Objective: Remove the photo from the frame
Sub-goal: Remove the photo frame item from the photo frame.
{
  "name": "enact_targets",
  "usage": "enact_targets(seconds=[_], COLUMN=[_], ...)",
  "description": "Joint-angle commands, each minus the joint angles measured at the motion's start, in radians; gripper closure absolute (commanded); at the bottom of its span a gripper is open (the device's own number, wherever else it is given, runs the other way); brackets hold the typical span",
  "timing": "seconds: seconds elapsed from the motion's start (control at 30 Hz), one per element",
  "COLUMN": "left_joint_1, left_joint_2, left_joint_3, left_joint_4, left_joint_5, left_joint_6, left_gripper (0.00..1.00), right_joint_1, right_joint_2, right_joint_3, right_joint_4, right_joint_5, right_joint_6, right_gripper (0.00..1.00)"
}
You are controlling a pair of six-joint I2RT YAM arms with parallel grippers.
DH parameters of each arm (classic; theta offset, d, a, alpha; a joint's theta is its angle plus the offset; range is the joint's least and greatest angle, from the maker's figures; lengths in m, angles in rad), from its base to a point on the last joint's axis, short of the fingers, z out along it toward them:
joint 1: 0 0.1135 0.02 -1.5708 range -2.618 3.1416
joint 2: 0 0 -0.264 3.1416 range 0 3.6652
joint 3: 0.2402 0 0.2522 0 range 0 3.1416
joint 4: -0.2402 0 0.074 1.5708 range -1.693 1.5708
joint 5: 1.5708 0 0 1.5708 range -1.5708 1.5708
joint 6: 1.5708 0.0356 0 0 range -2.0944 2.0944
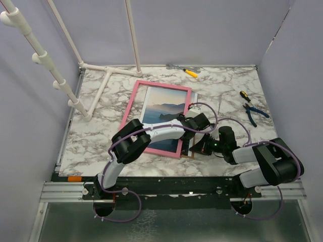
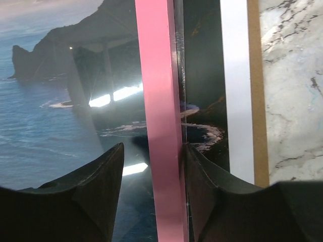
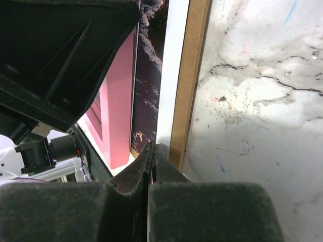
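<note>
The bench (image 1: 229, 83) has a white marble-pattern top with grey veins, closed in by plain lavender walls (image 1: 202, 30), with white plastic pipes (image 1: 96, 96) standing along its far-left side. A yellow-handled screwdriver (image 1: 191, 73) lies at the far edge, and blue-handled pliers (image 1: 256, 112) lie beside a 2nd small screwdriver (image 1: 244, 95) on the right. The frame (image 1: 132, 103) lies flat mid-bench. The photo (image 1: 164, 103) is out of it, lying underneath but pushed sideways, so its white margin and the brown backing board (image 2: 260, 101) show past the pink right-hand border. The left tool (image 2: 154, 151) is spread apart, 1 finger either side of that border. The right tool (image 3: 151, 151) is pinched together on the near edge of the photo.
</note>
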State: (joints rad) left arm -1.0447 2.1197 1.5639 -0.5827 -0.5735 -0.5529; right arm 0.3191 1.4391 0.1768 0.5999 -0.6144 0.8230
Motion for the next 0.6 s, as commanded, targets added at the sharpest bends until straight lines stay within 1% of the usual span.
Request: enact_targets(seconds=[0.0, 0.33, 0.47, 0.57], left_joint_1=[0.017, 0.062, 0.081, 0.1], left_joint_2=[0.013, -0.049, -0.089, -0.114], left_joint_3=[-0.018, -0.093, -0.159, -0.207], left_joint_4=[-0.106, -0.082, 0.01, 0.086], left_joint_5=[-0.059, -0.05, 0.061, 0.156], left_joint_6=[0.005, 0.01, 0.025, 0.027], left_gripper=[0.48, 0.49, 0.5, 0.51], right_joint_1=[-0.003, -0.003, -0.003, -0.003], right_joint_2=[0.001, -0.055, -0.134, -0.208], right_joint_3=[-0.014, -0.007, 0.003, 0.008], right_joint_4=[-0.122, -0.17, -0.232, -0.299], right_joint_5=[0.104, 0.11, 0.097, 0.106], right_joint_6=[-0.032, -0.025, -0.022, -0.015], right_gripper=[0.99, 0.99, 0.72, 0.6])
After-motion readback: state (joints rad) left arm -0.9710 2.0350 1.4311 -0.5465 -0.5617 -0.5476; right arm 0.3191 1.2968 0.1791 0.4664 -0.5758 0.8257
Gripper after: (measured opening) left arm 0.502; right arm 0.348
